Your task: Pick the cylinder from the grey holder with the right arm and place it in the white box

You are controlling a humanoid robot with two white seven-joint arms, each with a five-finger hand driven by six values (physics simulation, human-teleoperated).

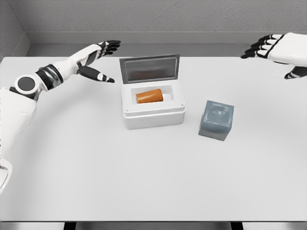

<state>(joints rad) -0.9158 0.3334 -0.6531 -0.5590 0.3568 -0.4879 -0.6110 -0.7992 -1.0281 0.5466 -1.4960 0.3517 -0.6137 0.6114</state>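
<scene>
Already the orange cylinder [150, 96] lies on its side inside the white box [153, 116], whose lid stands open at its 12 o'clock, while the grey holder [216, 120] sits empty just beside the box at its 4 o'clock. Placement looks done: the right hand [277, 50], fingers spread and holding nothing, hangs at the table's 2 o'clock, the left hand [98, 57] likewise open at 10 o'clock, so little seems called for beyond parking the arm

The single head view looks down and forward from above the near edge of the white table [144, 182], taking in its full depth to the far edge and the grey wall [144, 14] behind. It seems centred on the table, whose side edges run out of frame.
</scene>
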